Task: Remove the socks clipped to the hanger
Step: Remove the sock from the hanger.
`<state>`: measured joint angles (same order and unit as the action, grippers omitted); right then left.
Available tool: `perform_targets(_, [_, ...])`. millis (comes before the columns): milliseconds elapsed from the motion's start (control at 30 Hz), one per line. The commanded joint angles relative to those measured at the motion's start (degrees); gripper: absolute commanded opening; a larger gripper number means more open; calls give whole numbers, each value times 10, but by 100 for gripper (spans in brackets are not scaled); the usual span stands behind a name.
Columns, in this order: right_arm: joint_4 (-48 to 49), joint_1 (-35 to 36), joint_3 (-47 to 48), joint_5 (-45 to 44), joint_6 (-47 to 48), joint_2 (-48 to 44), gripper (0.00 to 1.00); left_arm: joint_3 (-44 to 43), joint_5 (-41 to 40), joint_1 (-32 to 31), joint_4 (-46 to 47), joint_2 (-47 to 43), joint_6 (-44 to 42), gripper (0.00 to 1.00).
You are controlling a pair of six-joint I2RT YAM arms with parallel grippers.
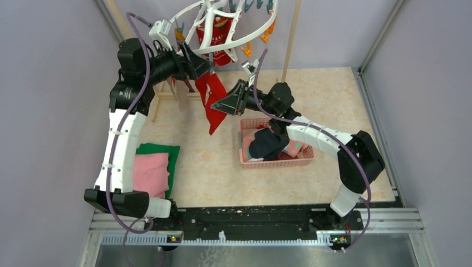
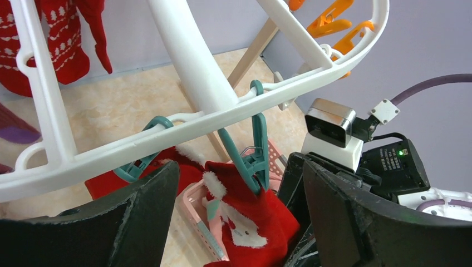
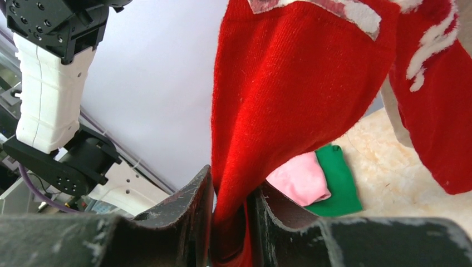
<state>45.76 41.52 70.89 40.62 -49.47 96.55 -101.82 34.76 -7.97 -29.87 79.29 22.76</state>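
Jaws of right gripper (image 3: pixel 232 186) are pinched tight on hanging red sock (image 3: pixel 267 83), low on its body. Sock top sits in teal clip (image 2: pixel 253 150) under white hanger (image 2: pixel 189 61) ring. Left gripper (image 2: pixel 236 172) is spread wide either side of that clip, gripping nothing. Other socks (image 1: pixel 267 143) lie in pink basket (image 1: pixel 275 163).

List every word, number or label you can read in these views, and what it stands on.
No readable text in any view.
The red sock in the teal clip: white picture only, no letters.
The patterned sock: white tree shapes only.
The black box with green light: any print too small to read.
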Motion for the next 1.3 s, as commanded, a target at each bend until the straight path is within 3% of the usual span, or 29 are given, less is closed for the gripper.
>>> perform_targets(0, [16, 14, 46, -2, 9, 14, 27, -10, 35, 1, 46, -2, 30, 86])
perform_targets(533, [21, 31, 67, -5, 4, 46, 26, -14, 35, -2, 61, 7, 37, 79])
perform_targets(1100, [32, 41, 81, -4, -8, 67, 24, -23, -24, -12, 53, 19, 26, 54])
perform_targets(1267, [35, 42, 85, -3, -12, 72, 23, -27, -28, -12, 48, 19, 21, 39])
